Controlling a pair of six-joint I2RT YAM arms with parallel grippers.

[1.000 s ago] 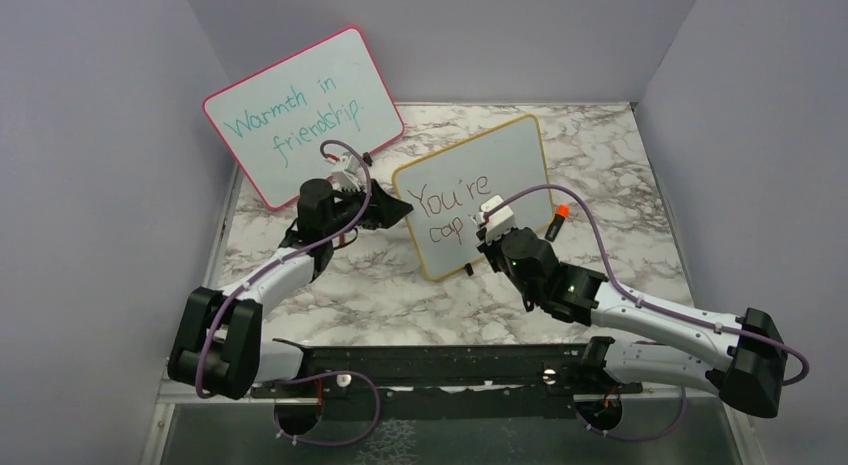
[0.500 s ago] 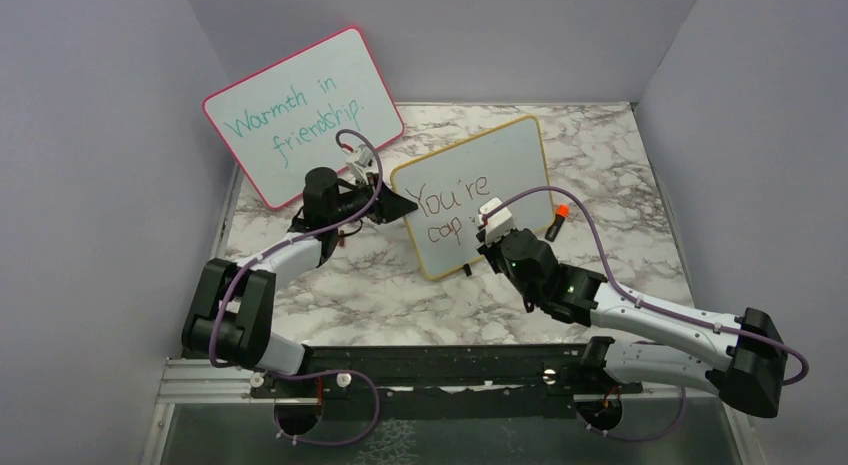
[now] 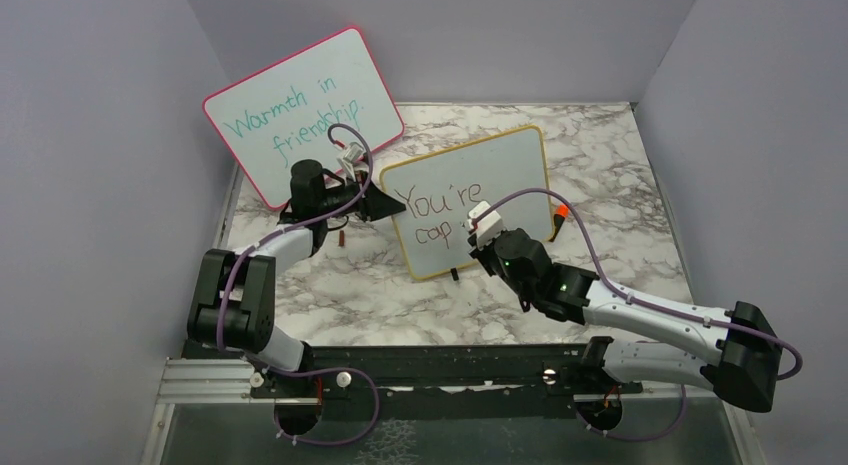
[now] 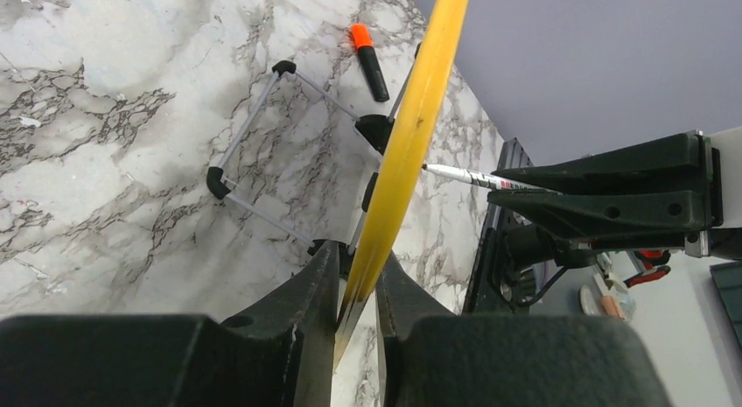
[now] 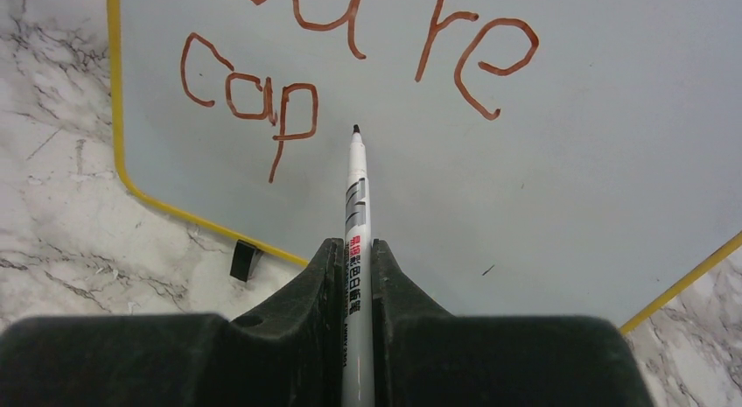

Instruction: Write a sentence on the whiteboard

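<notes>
Two arms are fixed at the near edge of the worktop [image 3: 620, 155], which looks like white and grey marble. The right arm is stretched from the near right corner toward the middle. A thin white marker [image 5: 356, 206] is squeezed tight between the right fingers [image 5: 331, 260], and its dark tip is pointed at the whiteboard [image 3: 505, 170]. The tip is seen just to the right of the last letter. Whether it is touching the board cannot be told for sure.

The whiteboard is stood up near the middle of the worktop on small black feet and is leaned back a little. Its frame is yellow and its corners are rounded. Only part of the sentence [image 3: 437, 199] is written on it, in red-brown letters: "You're" on top and "cap" under it. The left side of the yellow frame is pinched between the left fingers [image 4: 317, 289], which are clamped on it. A thin wire stand [image 4: 247, 124] is seen behind the board.

A short black stick with an orange end [image 3: 559, 221] is laid flat on the worktop just beside the right side of the board. A bigger board with a pink frame [image 3: 300, 105] is propped up at the far left corner, and "Warmth in friendship" is written on it in teal.
</notes>
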